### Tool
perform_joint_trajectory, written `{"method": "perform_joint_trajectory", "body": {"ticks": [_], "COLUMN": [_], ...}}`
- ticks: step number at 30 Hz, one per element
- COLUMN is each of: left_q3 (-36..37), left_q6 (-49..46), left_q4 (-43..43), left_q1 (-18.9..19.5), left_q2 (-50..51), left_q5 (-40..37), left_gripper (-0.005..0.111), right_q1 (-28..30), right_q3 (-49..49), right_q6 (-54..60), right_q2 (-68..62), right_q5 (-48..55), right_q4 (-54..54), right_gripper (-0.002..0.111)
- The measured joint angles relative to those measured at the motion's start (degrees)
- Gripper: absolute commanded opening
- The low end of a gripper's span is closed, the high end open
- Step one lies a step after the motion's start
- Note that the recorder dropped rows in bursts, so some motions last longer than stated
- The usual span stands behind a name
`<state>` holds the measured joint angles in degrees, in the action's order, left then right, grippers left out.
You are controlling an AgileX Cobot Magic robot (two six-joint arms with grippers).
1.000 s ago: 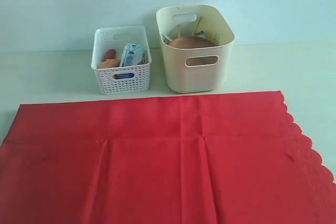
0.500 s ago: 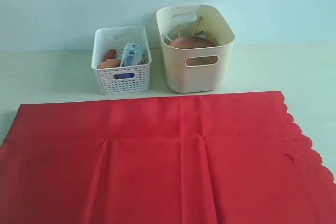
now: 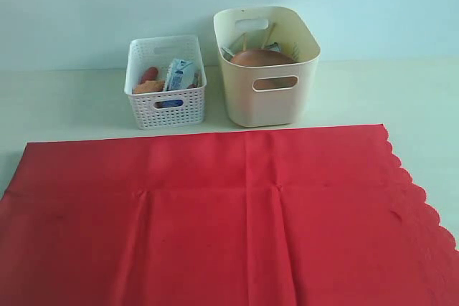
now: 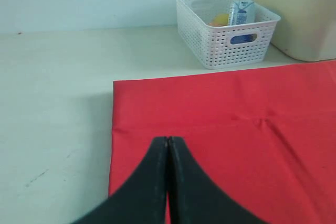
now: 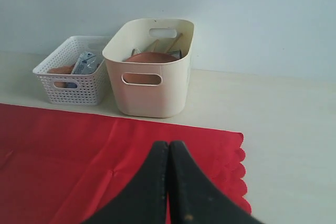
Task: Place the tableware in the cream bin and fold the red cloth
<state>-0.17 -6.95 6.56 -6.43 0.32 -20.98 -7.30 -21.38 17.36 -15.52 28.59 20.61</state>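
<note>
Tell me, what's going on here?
A two-armed robot is tidying a table. Tableware such as a brown plate already sits in the cream bin; food is in the white basket. The red cloth lies spread flat, not yet folded. Both arms' jaws are shut and empty above it, one near each end.

Your left gripper [image 4: 168, 141] is fully closed: its two black fingers [image 4: 152, 182] lie pressed together, with only a thin seam running between them up to the tips. They taper to a narrow point and widen toward the wrist. Your right gripper [image 5: 168, 144] is closed the same way, its black fingers [image 5: 186, 187] flat against each other and meeting at the tips. Of both arms, only these fingers show in the wrist views
</note>
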Motion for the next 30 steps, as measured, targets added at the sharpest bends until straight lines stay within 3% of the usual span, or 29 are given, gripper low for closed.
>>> {"method": "perform_joint_trajectory", "body": {"ticks": [19,30], "left_q3": [-9.62,-21.16], "left_q6": [0.0,0.0], "left_q4": [0.0,0.0], "left_q1": [0.0,0.0], "left_q2": [17.08,28.25], "left_q5": [-0.04,-0.13], "left_gripper": [0.0,0.0], "right_q1": [0.0,0.0], "right_q3": [0.0,0.0], "right_q6": [0.0,0.0], "right_q2": [0.0,1.38], "right_q5": [0.0,0.29], "right_q4": [1.48,1.52], "right_gripper": [0.0,0.0]}}
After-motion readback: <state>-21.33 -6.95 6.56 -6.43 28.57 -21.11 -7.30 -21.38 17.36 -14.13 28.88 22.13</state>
